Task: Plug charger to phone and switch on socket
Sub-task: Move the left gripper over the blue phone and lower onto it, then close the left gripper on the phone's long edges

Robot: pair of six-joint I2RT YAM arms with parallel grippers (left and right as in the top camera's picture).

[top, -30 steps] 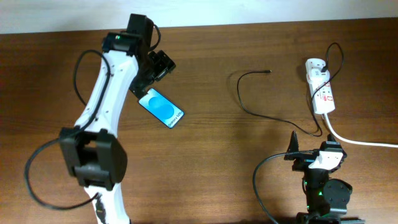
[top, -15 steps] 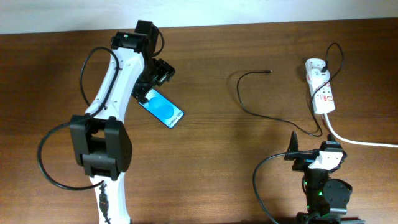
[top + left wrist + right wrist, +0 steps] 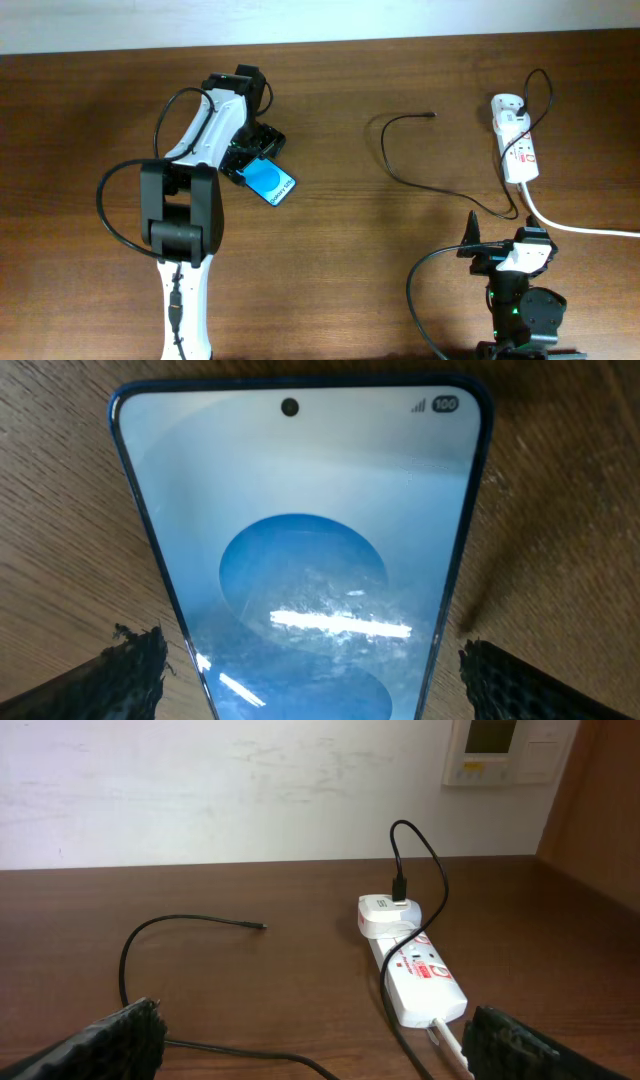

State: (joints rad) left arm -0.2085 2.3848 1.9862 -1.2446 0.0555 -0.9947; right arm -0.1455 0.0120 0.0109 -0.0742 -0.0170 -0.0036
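The phone (image 3: 272, 183) lies flat on the table (image 3: 340, 280), on the left side, with its blue screen up. The left hand (image 3: 253, 150) hangs right over one end of it. This hand is open wide, with one finger (image 3: 130, 675) on each side of the phone, and it holds nothing. The right hand (image 3: 315, 1055) is open wide too and empty, held up at the near edge of the table.

What could go wrong? The phone is thin and flat, so the fingers may slide over its edges and not get a good hold. If one finger meets it first, the phone may spin or skid on the smooth wood. A squeeze on the sides might also press a button. The charger (image 3: 388, 150) is thin and curly. Its little tip (image 3: 431, 115) is well apart from the phone, and it may bend away when grabbed. A loop of it lies near the right hand, so an arm could catch it and tug the socket (image 3: 520, 155).

The left wrist view shows the phone up close: the small camera dot, the "100" in the corner and a bright shine on the glass. It shows no charger. The overhead view shows where everything lies. The right wrist view shows the charger going into the white block (image 3: 388, 915) on the socket, and no phone.
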